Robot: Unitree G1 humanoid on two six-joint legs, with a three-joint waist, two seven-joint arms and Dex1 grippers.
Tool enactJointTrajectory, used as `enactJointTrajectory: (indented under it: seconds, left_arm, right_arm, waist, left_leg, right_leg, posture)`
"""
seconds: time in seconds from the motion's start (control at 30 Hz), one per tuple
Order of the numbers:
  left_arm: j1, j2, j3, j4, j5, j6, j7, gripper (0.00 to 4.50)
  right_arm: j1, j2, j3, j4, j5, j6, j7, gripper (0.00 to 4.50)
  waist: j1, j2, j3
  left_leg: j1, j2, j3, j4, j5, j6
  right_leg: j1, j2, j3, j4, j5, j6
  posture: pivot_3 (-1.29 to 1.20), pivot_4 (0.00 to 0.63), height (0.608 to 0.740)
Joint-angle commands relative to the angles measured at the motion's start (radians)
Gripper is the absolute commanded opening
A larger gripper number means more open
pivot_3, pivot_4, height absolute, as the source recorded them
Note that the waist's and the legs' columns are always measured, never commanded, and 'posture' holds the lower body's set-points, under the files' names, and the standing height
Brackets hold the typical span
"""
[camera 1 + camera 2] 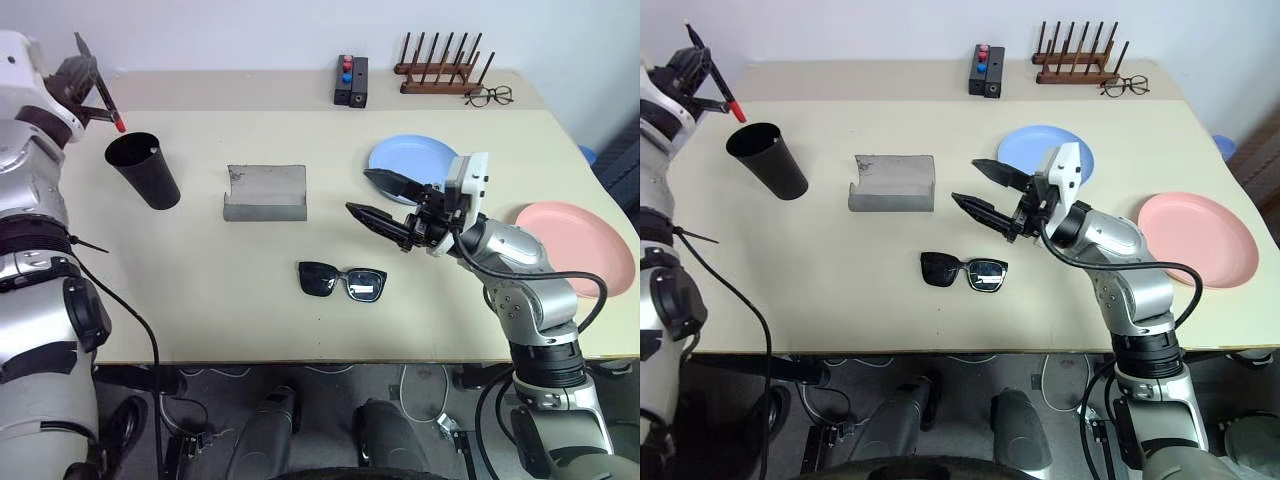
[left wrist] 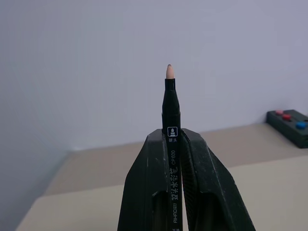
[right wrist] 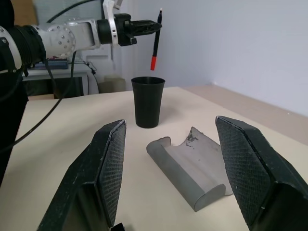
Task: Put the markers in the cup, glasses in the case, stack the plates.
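Cream table [image 1: 300, 330] with scattered items
It bore the cup [image 1: 145, 170], case [image 1: 265, 192], glasses [image 1: 342, 281], blue plate [image 1: 405, 152], pink plate [image 1: 585, 245], spectacles [image 1: 490, 96], rack [image 1: 440, 68] and button box [image 1: 351, 81].

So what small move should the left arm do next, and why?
Probably lower the marker a little and let it go. The left gripper is shut on it and holds it upright, red end down, just above the open mouth of the black cup. From the right wrist view it seems lined up, though depth is hard to judge.

Both eye views look down from above the near edge over the whole worktop [image 1: 300, 330]; the right wrist view faces left, low, sharing the cup [image 3: 148, 102].
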Motion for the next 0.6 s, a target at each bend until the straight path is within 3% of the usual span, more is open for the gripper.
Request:
enactJointTrajectory:
  seconds: [0.03, 0.27, 0.4, 0.57, 0.6]
  left_arm:
    - [0.036, -0.001, 0.035, -0.006, -0.028, -0.012, -0.021, 0.01]
    - [0.123, -0.014, 0.031, -0.052, -0.021, -0.003, -0.009, 0.01]
    - [0.142, -0.017, 0.037, -0.072, -0.03, -0.011, -0.015, 1.64]
    - [0.139, -0.022, 0.016, -0.134, -0.036, 0.017, -0.067, 4.22]
    - [0.136, -0.018, 0.002, -0.143, -0.02, 0.013, -0.07, 4.47]
  right_arm:
    - [-0.005, 0.003, -0.01, -0.028, -0.004, -0.021, -0.008, 3.01]
    - [0.004, -0.003, -0.008, -0.018, -0.02, -0.036, -0.003, 3.01]
    - [0.006, 0.001, -0.005, -0.016, -0.027, -0.04, -0.003, 3.01]
    - [0.007, 0.005, 0.0, -0.011, -0.034, -0.045, -0.003, 3.01]
    - [0.007, 0.005, 0.001, -0.011, -0.036, -0.046, -0.003, 3.01]
  waist:
    - [-0.002, 0.0, 0.0]
    - [-0.02, 0.0, 0.0]
    - [-0.022, 0.0, 0.0]
    - [-0.022, 0.0, 0.0]
    - [-0.022, 0.0, 0.0]
  left_leg:
    - [0.0, 0.0, 0.0, 0.0, 0.0, 0.0]
    - [0.0, 0.0, -0.001, 0.0, 0.0, 0.0]
    - [0.0, 0.0, -0.001, 0.0, 0.0, 0.0]
    - [0.0, 0.0, -0.001, 0.0, 0.0, 0.0]
    - [0.0, 0.0, -0.001, 0.0, 0.0, 0.0]
  right_leg:
    - [0.0, 0.0, 0.0, 0.0, 0.0, 0.0]
    - [0.0, 0.0, 0.0, 0.001, 0.0, 0.0]
    - [0.0, 0.0, 0.0, 0.001, 0.0, 0.0]
    - [0.0, 0.0, 0.0, 0.001, 0.0, 0.0]
    - [0.0, 0.0, 0.0, 0.001, 0.0, 0.0]
  posture:
    - [0.0, 0.15, 0.737]
    - [0.0, 0.15, 0.737]
    - [0.0, 0.15, 0.737]
    - [0.0, 0.15, 0.737]
    - [0.0, 0.15, 0.737]
